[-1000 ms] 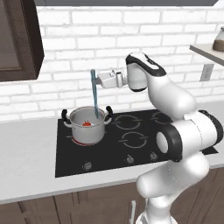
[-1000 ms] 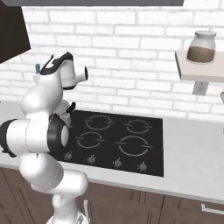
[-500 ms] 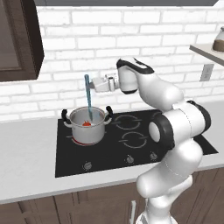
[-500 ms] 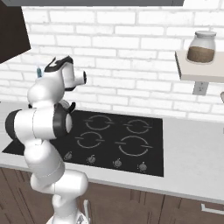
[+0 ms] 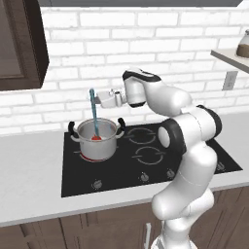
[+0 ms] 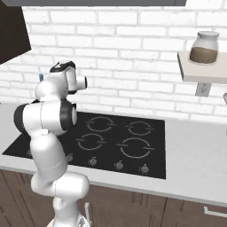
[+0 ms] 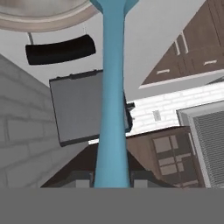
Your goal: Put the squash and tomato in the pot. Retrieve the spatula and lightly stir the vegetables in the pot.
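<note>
Stretching across the frame, the grey counter (image 5: 29, 170) carries a black cooktop (image 5: 146, 155) set below a white brick wall (image 5: 146, 44). The pot (image 5: 97, 141) stands on the cooktop's leftmost burner, its two black handles out to the sides. Above it the fingers (image 5: 99, 99) are clenched on the upper handle of the spatula (image 5: 94, 114), which hangs nearly upright with its lower end down inside the pot. In the hand view the teal handle (image 7: 113, 96) runs up between the two tips toward the pot's rim. A bit of red, the tomato (image 5: 96, 138), shows inside the pot at the spatula's foot.
</note>
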Controlling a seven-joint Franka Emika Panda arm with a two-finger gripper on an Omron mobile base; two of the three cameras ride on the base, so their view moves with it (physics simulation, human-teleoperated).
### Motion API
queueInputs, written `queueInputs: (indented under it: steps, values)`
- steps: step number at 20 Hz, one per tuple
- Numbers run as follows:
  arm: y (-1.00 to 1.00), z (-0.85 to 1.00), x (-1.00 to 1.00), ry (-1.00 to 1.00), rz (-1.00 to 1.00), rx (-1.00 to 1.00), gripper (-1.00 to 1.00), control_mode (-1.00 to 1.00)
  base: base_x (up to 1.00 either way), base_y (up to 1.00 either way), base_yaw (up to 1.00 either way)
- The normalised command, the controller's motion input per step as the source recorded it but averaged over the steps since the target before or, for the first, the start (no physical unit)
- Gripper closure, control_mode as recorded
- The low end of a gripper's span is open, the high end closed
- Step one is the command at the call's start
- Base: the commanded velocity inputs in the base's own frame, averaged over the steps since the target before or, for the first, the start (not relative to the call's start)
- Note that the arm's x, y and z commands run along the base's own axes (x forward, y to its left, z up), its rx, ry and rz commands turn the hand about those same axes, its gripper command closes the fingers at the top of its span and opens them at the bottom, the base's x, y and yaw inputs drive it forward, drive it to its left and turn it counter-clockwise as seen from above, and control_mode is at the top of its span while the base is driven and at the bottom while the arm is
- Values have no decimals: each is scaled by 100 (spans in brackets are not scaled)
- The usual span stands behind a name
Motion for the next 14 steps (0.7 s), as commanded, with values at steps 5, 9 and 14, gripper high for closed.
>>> queueInputs:
  steps: [5,9,14]
  values:
    - [8,-33,19,-8,4,0,100,-100,0,0,0]
    - [7,-27,29,-3,4,0,100,-100,0,0,0]
    - [0,-3,41,0,5,0,100,-100,0,0,0]
